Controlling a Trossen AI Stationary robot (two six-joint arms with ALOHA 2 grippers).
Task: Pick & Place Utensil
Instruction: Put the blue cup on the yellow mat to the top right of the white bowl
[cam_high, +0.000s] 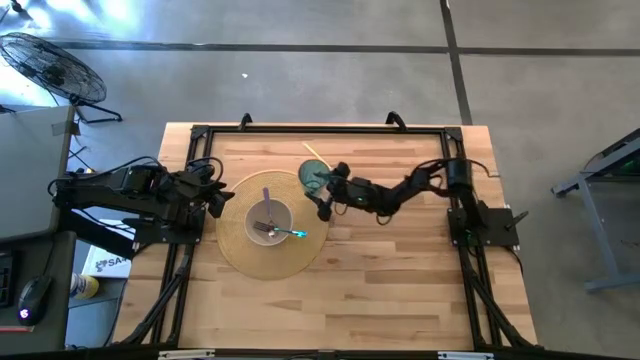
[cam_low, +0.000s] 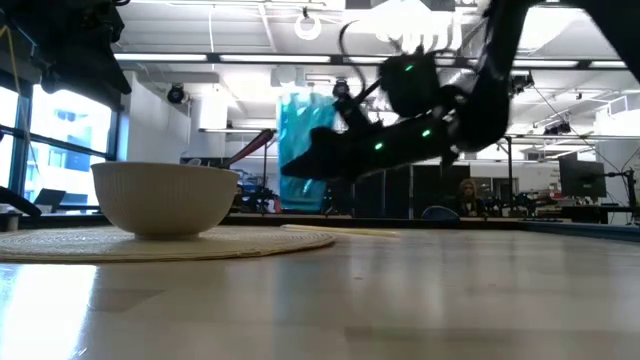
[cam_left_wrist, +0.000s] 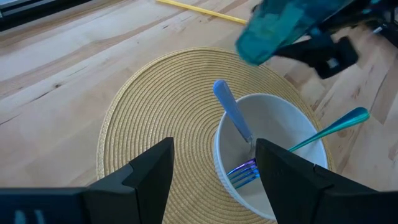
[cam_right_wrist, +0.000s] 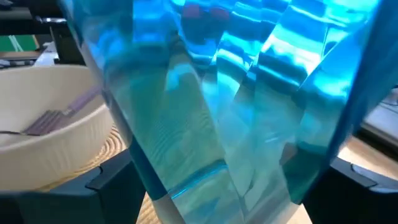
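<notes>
A white ribbed bowl (cam_high: 269, 221) stands on a round woven placemat (cam_high: 240, 250). In it lie a purple-handled utensil (cam_left_wrist: 233, 118) and a teal-handled fork (cam_left_wrist: 329, 126), both leaning on the rim. My right gripper (cam_high: 324, 193) is shut on a blue-green faceted plastic cup (cam_high: 313, 178), which is in the air over the mat's far right edge. In the low view the cup (cam_low: 305, 135) hangs to the right of the bowl (cam_low: 165, 197). My left gripper (cam_left_wrist: 214, 163) is open and hovers over the mat, left of the bowl. My right gripper pinches the cup by its side wall (cam_right_wrist: 186, 186) between the two fingers (cam_right_wrist: 115, 183), reaching in about level from the table's right side. The cup is lifted clear of the table and the mat. The cup's own body hides how far back it sits.
A thin yellow stick (cam_high: 316, 152) lies on the table beyond the mat. The black frame rail (cam_high: 320, 130) runs along the far edge, and both arm bases stand at the sides. Bare wood (cam_high: 380, 290) stretches across the near and right parts of the table.
</notes>
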